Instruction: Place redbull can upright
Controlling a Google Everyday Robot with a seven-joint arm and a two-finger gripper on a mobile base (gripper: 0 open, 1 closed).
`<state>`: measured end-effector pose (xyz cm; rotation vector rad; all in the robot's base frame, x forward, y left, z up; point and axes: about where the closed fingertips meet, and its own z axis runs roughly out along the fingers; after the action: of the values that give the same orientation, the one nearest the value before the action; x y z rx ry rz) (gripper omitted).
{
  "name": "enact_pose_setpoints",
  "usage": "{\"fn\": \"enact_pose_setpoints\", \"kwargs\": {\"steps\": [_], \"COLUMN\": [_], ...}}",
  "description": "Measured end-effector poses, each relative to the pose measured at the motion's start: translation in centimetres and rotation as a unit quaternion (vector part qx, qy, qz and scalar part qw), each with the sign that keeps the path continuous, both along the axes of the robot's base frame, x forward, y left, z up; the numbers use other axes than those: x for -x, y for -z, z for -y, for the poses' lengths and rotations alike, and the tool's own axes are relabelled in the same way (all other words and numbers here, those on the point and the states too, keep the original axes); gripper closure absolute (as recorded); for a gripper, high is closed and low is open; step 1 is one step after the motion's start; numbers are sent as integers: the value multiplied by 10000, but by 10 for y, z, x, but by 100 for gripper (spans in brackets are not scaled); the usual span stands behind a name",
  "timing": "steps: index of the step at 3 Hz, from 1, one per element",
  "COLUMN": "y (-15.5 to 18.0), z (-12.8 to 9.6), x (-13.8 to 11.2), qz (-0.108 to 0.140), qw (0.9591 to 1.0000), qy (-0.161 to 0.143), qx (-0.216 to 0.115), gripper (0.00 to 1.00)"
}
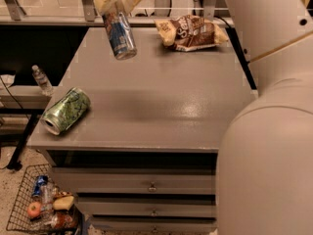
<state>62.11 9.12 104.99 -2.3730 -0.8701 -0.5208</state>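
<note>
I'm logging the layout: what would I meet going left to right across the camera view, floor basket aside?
Water bottle, green can, redbull can held above the table by the gripper at the top edge, snack bag, robot arm.

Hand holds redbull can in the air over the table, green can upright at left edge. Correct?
No: camera view shows the green can lying on its side at the left edge. The hand, at top, holds the redbull can over the table.

My gripper [115,3] hangs high at top left, clamped on the tilted redbull can [120,36], while the arm [266,131] fills the right side of view.
</note>
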Motion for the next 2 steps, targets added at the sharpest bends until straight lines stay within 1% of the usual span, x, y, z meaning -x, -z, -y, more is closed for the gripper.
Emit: {"fn": "enact_pose_setpoints", "kwargs": {"steps": [1, 2], "y": [-2, -3], "z": [-4, -8], "x": [-5, -8], "qz": [287, 334], "qw": [9994, 9992], "qy": [-216, -200], "qx": [-13, -75], "gripper": [100, 100]}}
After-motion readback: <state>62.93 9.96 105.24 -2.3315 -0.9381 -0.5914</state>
